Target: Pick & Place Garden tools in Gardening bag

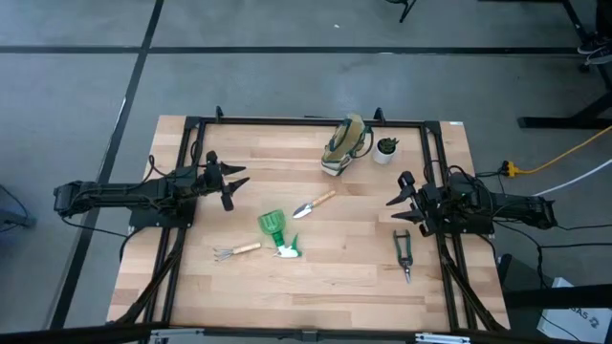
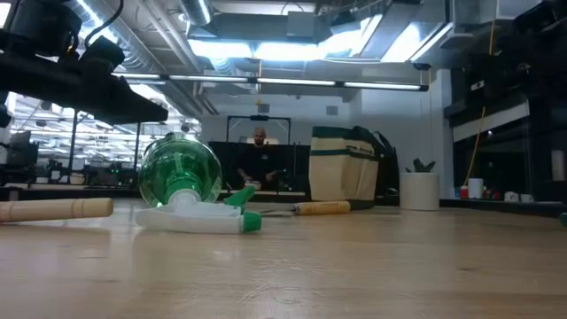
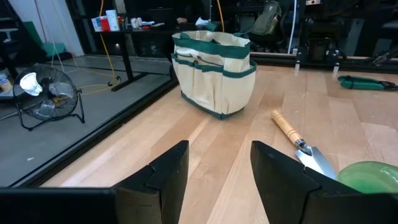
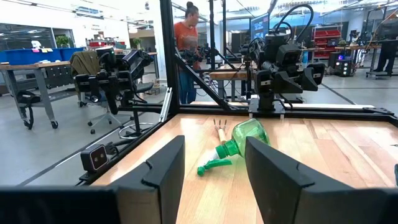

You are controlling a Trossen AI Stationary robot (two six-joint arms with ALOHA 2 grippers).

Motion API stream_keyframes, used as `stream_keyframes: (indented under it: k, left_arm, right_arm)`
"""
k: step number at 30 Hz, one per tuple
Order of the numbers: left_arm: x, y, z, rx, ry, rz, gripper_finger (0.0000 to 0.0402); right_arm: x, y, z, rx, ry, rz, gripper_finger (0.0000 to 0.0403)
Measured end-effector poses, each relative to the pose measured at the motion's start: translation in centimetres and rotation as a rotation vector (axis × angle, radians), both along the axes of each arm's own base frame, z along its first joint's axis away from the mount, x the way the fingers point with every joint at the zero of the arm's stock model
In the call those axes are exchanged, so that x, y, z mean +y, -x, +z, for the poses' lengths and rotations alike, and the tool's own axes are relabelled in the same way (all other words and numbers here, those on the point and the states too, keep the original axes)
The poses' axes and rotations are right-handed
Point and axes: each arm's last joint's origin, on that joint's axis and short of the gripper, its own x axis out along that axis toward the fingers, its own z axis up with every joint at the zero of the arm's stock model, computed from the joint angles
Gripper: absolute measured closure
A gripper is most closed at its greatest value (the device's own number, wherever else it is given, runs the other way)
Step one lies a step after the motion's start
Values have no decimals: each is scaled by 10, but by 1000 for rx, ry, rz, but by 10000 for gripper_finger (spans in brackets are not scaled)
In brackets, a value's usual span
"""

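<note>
Both the left gripper [image 1: 236, 182] and right gripper [image 1: 397, 211] hover released, holding nothing, near opposite tabletop [image 1: 335, 287] edges; the gardening bag [image 1: 345, 143] stands at the far edge.

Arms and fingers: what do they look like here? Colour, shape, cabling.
Both arms are dark, nearly black, slim and jointed. The left gripper and right gripper each end in two pointed fingers. Seen from the wrist cameras, the fingers are matte black, broad angular wedges with flat inner faces; the right pair looks the same. Dark cables trail from the right arm's base. No markings visible.
</note>
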Motion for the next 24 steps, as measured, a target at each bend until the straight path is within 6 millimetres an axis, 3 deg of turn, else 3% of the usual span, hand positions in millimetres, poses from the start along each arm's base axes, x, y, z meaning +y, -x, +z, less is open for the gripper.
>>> stream_keyframes:
  k: [9, 16, 24]
  left_arm:
    - [0, 0, 0, 0, 0, 0, 233]
    - [0, 0, 0, 0, 0, 0, 233]
    - [0, 0, 0, 1, 0, 0, 233]
  right_arm:
    - [0, 0, 0, -4, -3, 0, 233]
    - [0, 0, 2, 24, -119, 12, 233]
    - [0, -4, 0, 2, 22, 0, 233]
